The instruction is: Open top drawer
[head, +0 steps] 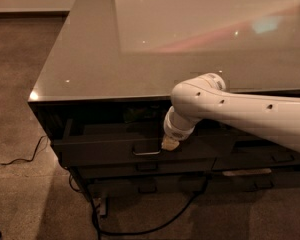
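The top drawer [105, 146] has a dark front with a small metal bar handle [146, 151]. It stands pulled out a little from under the cabinet's glossy top, with a dark gap behind its front. My white arm reaches in from the right and bends down in front of the cabinet. My gripper [169, 144] is at the right end of the handle, touching or just beside it. The arm's wrist hides most of the gripper.
The cabinet's glossy top [140, 49] overhangs the drawers. Lower dark drawer fronts [145, 168] sit below the top drawer. Black cables [140, 229] trail on the floor under the cabinet, and one runs off left [20, 160]. Open floor lies left.
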Motion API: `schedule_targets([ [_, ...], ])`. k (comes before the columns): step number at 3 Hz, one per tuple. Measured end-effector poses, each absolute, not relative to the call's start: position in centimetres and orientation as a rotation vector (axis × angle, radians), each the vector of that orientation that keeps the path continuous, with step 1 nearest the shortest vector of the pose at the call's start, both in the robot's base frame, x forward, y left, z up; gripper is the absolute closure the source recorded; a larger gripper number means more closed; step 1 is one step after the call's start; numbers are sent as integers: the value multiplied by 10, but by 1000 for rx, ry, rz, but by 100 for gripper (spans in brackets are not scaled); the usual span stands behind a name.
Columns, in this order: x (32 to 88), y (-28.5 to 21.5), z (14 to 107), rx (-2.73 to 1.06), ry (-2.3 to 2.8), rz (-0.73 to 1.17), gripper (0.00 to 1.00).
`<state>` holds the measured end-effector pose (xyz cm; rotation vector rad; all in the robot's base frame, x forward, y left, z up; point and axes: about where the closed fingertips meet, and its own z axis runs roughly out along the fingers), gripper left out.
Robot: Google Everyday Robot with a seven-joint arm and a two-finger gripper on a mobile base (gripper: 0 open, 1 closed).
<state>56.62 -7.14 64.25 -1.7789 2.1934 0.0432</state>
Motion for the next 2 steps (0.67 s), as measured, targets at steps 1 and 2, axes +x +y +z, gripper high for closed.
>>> schedule_targets([
  [1,552,-78,648,-1778,2217,62,81],
  [2,543,-81,655,-1775,2216,77,58],
])
